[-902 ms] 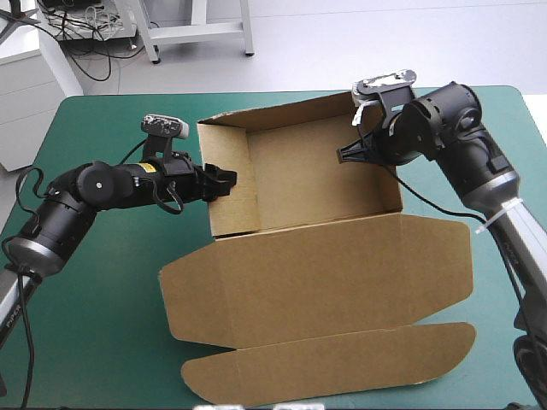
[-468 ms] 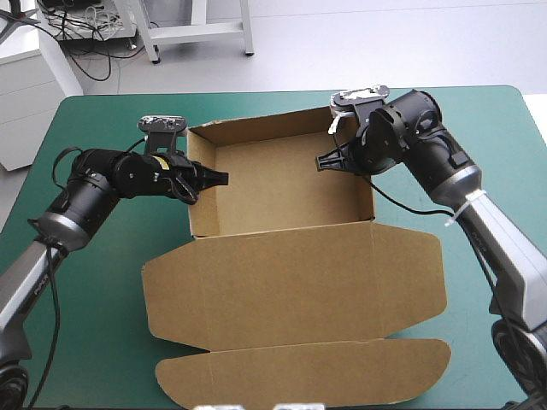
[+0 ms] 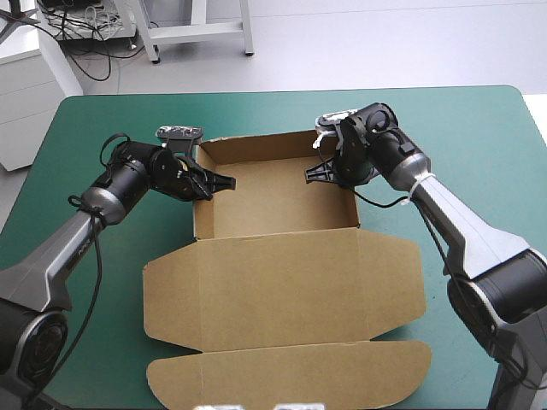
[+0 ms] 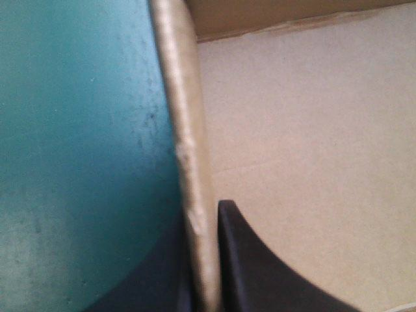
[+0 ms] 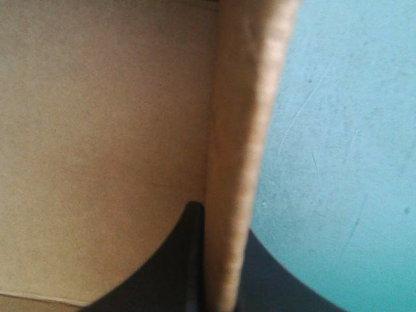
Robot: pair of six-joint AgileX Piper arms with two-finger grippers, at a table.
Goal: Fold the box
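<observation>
I have the left gripper [image 3: 224,180] at the box's left wall [image 3: 198,205], toward that wall's far end. On its wrist camera the gripper [image 4: 203,260] is all but pressed together, pinching the wall [image 4: 188,149], which I see edge-on. 1 black finger [image 4: 260,273] lies inside the box against the inner face. The other is outside the box, over the teal-green cover [image 4: 78,143].

The box [image 3: 278,192] is held above the middle of the desk [image 3: 102,342] as an open brown tray with its walls raised. Its lid [image 3: 282,286] hangs open above the cover on the tray's near side. 1 long rounded flap [image 3: 291,376] runs along the lid's near edge.

At the box's right wall [image 3: 350,209], also toward the far end, I have the right gripper [image 3: 314,173]. Its wrist camera shows the same hold mirrored. The gripper [image 5: 224,260] is nearly closed and pinches that wall [image 5: 244,130] edge-on. 1 black finger [image 5: 185,260] is on the inside face. The second is outside the box, above the teal-green cover [image 5: 344,162]. Both arms reach the box from its 2 outer sides, and each wrist is level with the tray's far half.
</observation>
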